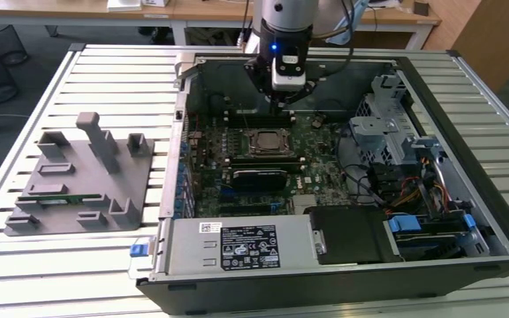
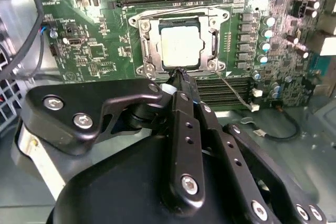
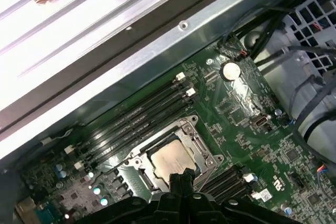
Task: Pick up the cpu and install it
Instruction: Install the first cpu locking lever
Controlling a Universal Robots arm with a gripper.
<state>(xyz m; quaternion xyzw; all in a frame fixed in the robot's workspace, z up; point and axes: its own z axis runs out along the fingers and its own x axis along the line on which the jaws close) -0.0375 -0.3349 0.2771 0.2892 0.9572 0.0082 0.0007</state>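
On the exterior view's left, a grey fixture block tray (image 1: 82, 179) is seen resting on the slatted metal table (image 1: 104, 73), with a thin green memory stick (image 1: 53, 198) lying in one of its slots. To the right of it, touching the table, stands the open computer case (image 1: 343, 278), its green motherboard (image 1: 321, 149) exposed. The arm is positioned above the far part of the board, and the gripper (image 1: 280, 101) is held just above the bank of memory slots (image 1: 259, 119) beside the socket.

The cpu (image 1: 264, 141) is found seated in the motherboard socket (image 1: 241, 141) — its pale silver top is framed by the metal socket bracket in both wrist views. In the second wrist view the cpu (image 2: 181, 46) lies flat inside the frame, and the gripper (image 2: 182, 76) is seen with its two black fingers (image 2: 186, 85) pressed together, nothing pinched between them; the tips stand just beside the near edge of the socket, apart from the chip's top. In the first wrist view the same closed fingertips (image 3: 181, 178) overlap the edge of the cpu (image 3: 170, 159) in the picture — whether contact is made cannot be told.

Further toward the exterior view's right, a metal drive cage (image 1: 387, 132), bundled cables (image 1: 405, 192) and a black box (image 1: 347, 232) are seen inside the case.
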